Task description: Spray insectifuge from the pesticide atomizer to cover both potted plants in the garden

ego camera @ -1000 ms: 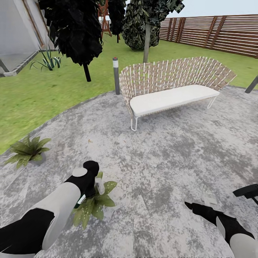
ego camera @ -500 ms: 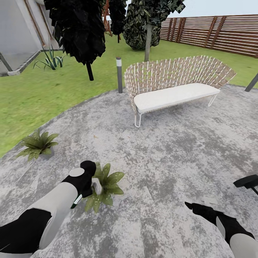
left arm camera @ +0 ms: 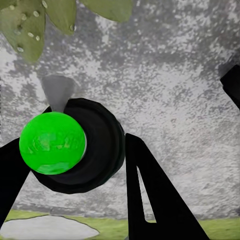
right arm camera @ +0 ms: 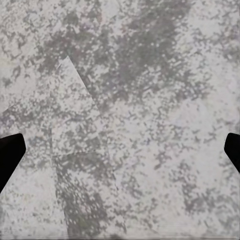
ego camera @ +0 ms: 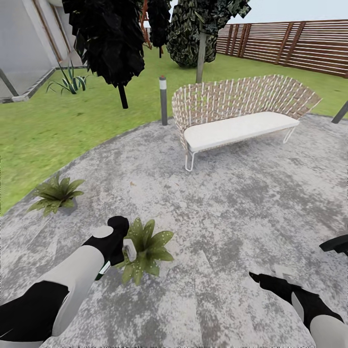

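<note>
My left gripper [ego camera: 120, 238] is shut on the pesticide atomizer [ego camera: 129, 251], whose pale nozzle head sits right over the near potted plant [ego camera: 146, 245]. White specks dot that plant's leaves. In the left wrist view the atomizer's green body [left arm camera: 52, 143] sits between my black fingers [left arm camera: 147, 192], with speckled leaves [left arm camera: 27, 22] of the plant beyond it. The second potted plant [ego camera: 57, 193] stands further left, near the lawn's edge. My right gripper [ego camera: 256, 277] hovers low over bare paving and is open, with nothing between its fingertips [right arm camera: 10, 155].
A woven bench [ego camera: 237, 121] with a white cushion stands ahead on the paved circle. Behind it are a bollard lamp [ego camera: 163, 99], dark trees [ego camera: 108, 38], lawn and a slatted fence [ego camera: 295, 43]. A dark object [ego camera: 337, 243] pokes in at the right edge.
The whole picture has slid rightward, so the camera has turned. The left gripper still holds the atomizer over the near plant, now more at its left side. The right arm looks unchanged.
</note>
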{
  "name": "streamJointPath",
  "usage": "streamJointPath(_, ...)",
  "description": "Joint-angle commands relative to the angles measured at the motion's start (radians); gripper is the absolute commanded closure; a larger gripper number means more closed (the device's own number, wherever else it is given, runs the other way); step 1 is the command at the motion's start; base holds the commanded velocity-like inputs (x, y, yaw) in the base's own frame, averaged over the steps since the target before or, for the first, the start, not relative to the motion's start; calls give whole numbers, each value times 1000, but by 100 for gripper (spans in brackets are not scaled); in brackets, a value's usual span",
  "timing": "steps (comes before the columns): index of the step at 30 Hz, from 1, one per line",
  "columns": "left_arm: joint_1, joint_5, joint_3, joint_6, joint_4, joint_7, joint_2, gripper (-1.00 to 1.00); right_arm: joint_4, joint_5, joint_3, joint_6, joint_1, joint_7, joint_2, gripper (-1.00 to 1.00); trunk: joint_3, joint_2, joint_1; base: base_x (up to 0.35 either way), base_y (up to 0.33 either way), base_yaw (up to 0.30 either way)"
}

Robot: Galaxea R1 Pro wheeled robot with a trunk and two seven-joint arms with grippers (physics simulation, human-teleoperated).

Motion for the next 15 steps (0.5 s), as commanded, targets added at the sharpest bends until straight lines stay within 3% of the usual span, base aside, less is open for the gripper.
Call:
streamJointPath(1, 0, -4, -3, 9, -8, -8, 0, 100, -2, 5, -8, 7, -1, 7, 1, -100, -1, 0, 0, -228, 1, 0)
streamJointPath(6, 0, -4, -3, 9, -20, -8, 0, 100, -2, 4, -8, 7, 0, 7, 1, -100, -1, 0, 0, -313, 12, 0)
streamJointPath(9, 0, -4, -3, 9, -21, -8, 0, 100, -2, 5, -8, 7, 0, 7, 1, -100, -1, 0, 0, -254, 173, 0)
streamJointPath(15, 0, -4, -3, 9, -21, -7, 1, 100, -2, 5, -8, 7, -1, 7, 1, -100, -1, 0, 0, -48, 153, 0)
